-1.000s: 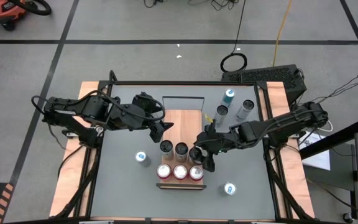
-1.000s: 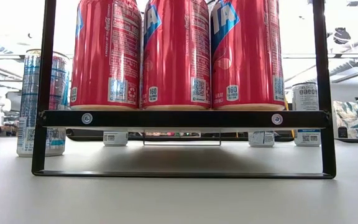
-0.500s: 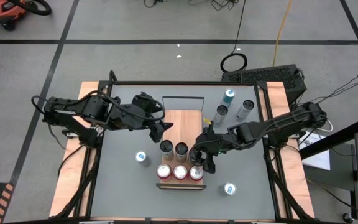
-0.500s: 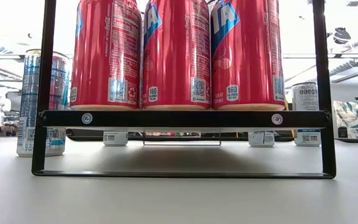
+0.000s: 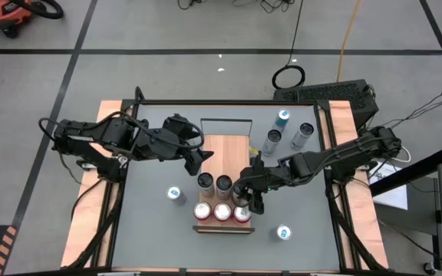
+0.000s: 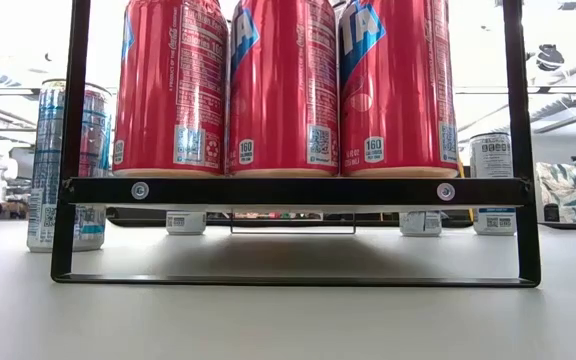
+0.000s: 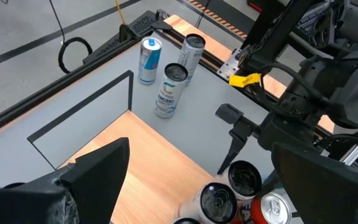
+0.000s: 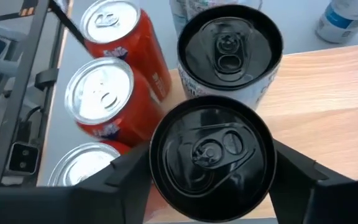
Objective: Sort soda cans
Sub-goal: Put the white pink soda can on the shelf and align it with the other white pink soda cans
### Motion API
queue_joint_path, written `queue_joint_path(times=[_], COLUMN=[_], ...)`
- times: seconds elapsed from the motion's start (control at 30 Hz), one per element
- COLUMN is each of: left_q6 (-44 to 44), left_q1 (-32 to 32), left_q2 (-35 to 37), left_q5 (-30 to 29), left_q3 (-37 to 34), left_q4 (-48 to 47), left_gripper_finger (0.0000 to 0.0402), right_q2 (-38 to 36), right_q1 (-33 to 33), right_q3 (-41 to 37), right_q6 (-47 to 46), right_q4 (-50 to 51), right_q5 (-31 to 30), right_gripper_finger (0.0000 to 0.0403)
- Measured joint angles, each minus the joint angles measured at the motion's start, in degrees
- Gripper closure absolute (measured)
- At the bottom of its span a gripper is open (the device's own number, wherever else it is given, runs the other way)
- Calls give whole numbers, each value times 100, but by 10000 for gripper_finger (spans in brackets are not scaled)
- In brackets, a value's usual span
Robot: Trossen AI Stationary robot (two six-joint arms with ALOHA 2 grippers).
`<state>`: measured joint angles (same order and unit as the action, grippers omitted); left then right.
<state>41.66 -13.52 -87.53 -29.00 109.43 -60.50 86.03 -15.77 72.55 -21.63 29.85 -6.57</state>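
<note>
Sorting looks about half done: three red cans (image 5: 222, 212) stand in a row at the front of the wooden board (image 5: 225, 149), and a second row of dark-topped cans (image 5: 214, 182) is forming behind them. The right end effector (image 5: 245, 196) has its fingers on both sides of the third dark-topped can (image 8: 211, 155), but a firm grip I cannot confirm. The left end effector (image 5: 200, 157) waits wide open near the board. Five cans stand loose on the desk (image 5: 305, 211), among them the far group (image 7: 166, 68) and a blue can (image 5: 283, 232) near the front
</note>
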Motion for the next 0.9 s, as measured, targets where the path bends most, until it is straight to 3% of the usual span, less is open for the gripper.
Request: queue_joint_path(times=[0.5,0.9], left_q6=[-2,-7], left_q1=[0,1], left_q2=[0,0], left_q5=[1,1], left_q3=[0,0], left_q4=[-8,-8], left_gripper_finger=[9,9], right_q2=[-65,-69], right_q1=[33,44], right_q3=[-7,-8], right_q6=[175,52], right_q4=[200,362], right_q5=[-106,-375], right_gripper_finger=[175,140])
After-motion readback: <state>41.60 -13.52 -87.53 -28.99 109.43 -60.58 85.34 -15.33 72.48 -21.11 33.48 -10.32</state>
